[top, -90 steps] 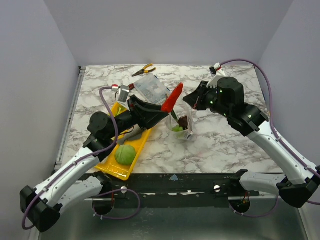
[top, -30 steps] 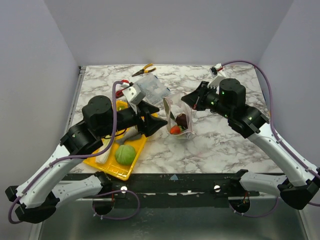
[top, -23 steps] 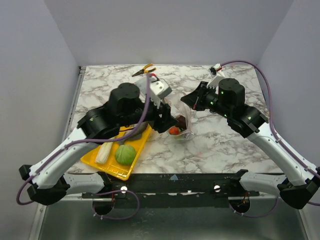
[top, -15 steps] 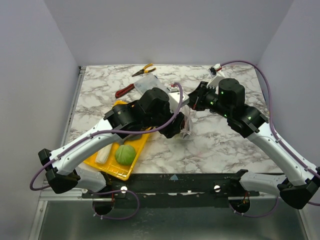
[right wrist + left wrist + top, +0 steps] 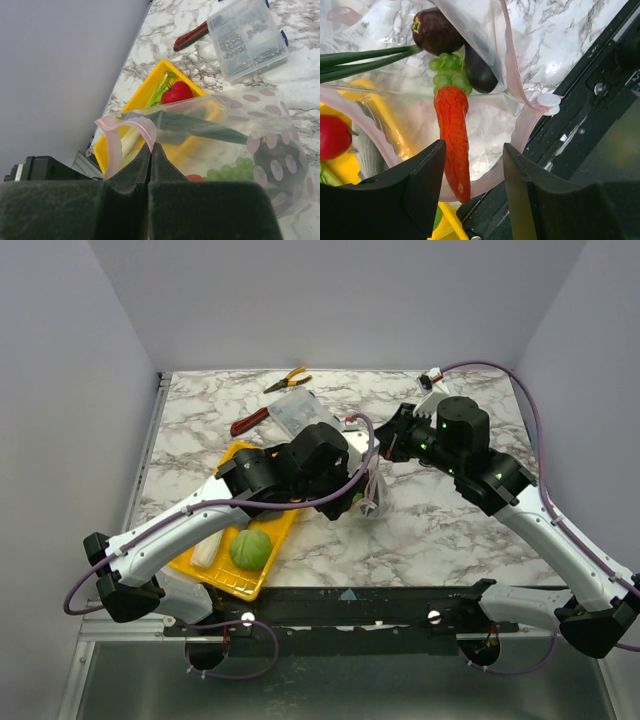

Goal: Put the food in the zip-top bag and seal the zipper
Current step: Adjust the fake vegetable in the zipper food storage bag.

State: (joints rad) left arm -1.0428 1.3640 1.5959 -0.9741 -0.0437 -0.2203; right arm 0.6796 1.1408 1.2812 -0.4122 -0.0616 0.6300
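Observation:
The zip-top bag (image 5: 375, 492) stands open mid-table, its pink zipper (image 5: 519, 97) ringing the mouth. My right gripper (image 5: 151, 146) is shut on the zipper strip at the bag's far edge and holds it up. My left gripper (image 5: 472, 200) is open and empty just above the bag's mouth, looking down into it. Inside lie a red pepper (image 5: 452, 135), green grapes (image 5: 449, 75), a purple eggplant (image 5: 439, 34) and long green leek leaves (image 5: 360, 57). A red tomato (image 5: 177, 92), green cabbage (image 5: 250, 548) and white leek (image 5: 207, 552) lie in the yellow tray (image 5: 250, 585).
A rigid clear box (image 5: 295, 408) and a red-and-black box cutter lie behind the tray. Yellow-handled pliers (image 5: 286, 380) lie at the back edge. The left arm (image 5: 300, 465) arches over the tray's far end. The table's black front rail (image 5: 590, 100) runs close by the bag.
The left gripper carried the red pepper to the bag and let it go inside. The left arm then swung down over the bag's mouth. The right arm has stayed still.

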